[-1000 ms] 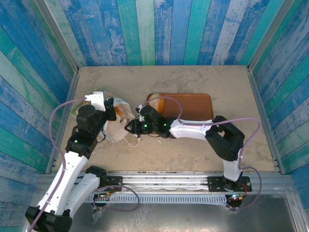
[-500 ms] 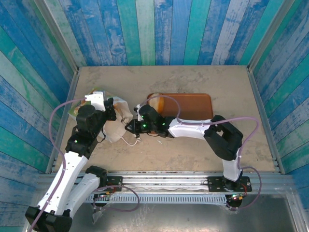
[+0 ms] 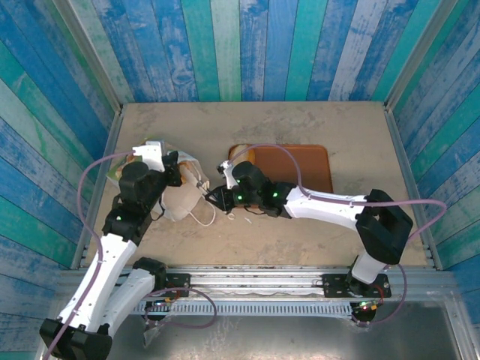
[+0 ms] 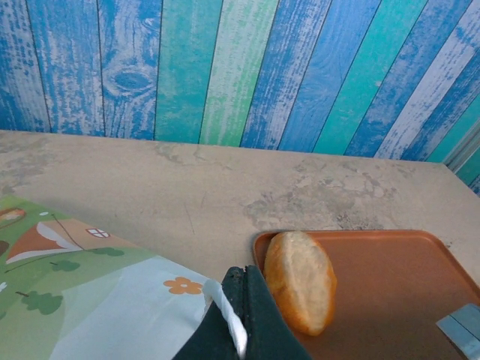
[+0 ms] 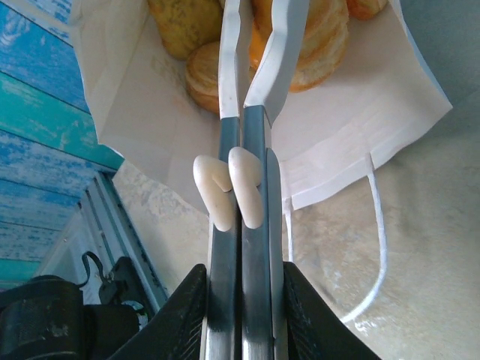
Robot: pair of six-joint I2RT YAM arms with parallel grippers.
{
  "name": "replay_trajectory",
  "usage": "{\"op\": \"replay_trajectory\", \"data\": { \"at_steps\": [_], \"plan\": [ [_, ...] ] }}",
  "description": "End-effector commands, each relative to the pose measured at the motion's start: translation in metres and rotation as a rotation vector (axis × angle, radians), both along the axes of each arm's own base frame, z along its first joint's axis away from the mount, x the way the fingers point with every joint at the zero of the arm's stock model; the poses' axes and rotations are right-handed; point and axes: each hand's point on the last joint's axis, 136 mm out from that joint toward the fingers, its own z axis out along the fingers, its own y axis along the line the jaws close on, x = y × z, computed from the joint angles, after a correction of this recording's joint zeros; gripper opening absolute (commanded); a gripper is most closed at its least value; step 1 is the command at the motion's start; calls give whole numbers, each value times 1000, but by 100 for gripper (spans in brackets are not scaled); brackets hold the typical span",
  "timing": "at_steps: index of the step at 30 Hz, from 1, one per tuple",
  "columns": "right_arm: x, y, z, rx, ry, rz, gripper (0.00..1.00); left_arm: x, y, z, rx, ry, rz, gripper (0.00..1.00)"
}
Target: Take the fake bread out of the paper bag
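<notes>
Nearest me is the metal rail (image 3: pixel 255 283) that both my arms are bolted to. Beyond it lies the table (image 3: pixel 315 127), a beige, mottled, stone-like surface. Worn planks (image 3: pixel 240 45) painted blue, teal and pale green wall it in at the back and on both sides.

My left gripper (image 3: pixel 171 169) sits over the left part of the table. Its dark jaws are pressed together, with a white strip of the paper bag (image 4: pixel 112 300) pinched between them. My right gripper (image 3: pixel 216 197) reaches in from the right, to the bag's mouth. It holds a pair of metal tongs, their pale arms almost together, with an orange-brown piece showing between the tips. Whether they are pinching it I cannot tell.

The bag lies on its side on the left of the table. It is plain white inside, and outside it is printed with green hills, small trees, an orange-roofed house and an orange flower. A white cord handle (image 5: pixel 379 247) trails on the table below the mouth.

Inside the bag sits the fake bread (image 5: pixel 319 45), golden-brown to orange. A ridged round piece lies against the right arm of the tongs, a smaller round roll (image 5: pixel 202 79) sits to its left, and a lumpy yellow-brown piece (image 5: pixel 180 22) lies above that.

Farther back, an oblong loaf (image 4: pixel 300 279), pale golden with a lighter top, lies on the left end of a flat brown tray (image 4: pixel 390 300). The tray sits just right of the bag.
</notes>
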Motion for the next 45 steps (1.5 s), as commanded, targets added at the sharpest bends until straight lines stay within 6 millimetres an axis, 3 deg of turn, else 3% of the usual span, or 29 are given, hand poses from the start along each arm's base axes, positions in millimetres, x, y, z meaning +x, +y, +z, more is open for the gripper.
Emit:
{"op": "replay_trajectory", "data": {
  "at_steps": [1, 4, 9, 15, 22, 25, 33, 45],
  "plan": [
    [-6, -7, 22, -8, -90, 39, 19, 3, -8, 20, -49, -54, -33, 0],
    [-14, -20, 35, -17, -123, 53, 19, 6, -9, 23, -57, -58, -35, 0],
    [-25, -68, 53, -83, -184, 3, 19, 15, -12, 31, -76, -63, -35, 0],
    [-40, -145, 68, -185, -226, -127, 19, 25, -18, 28, -107, -41, -47, 0],
    [-44, -260, 78, -363, -252, -431, 19, 23, -15, 25, -81, -25, -34, 0],
    [-46, -287, 72, -441, -221, -492, 19, 22, -12, 23, -64, -18, -23, 0],
    [-37, -285, 43, -662, -109, -467, 20, 17, -10, 23, -62, -23, -17, 0],
    [-6, -230, 7, -833, 4, -295, 25, 12, -6, 24, -61, -34, -5, 0]
  ]
}}
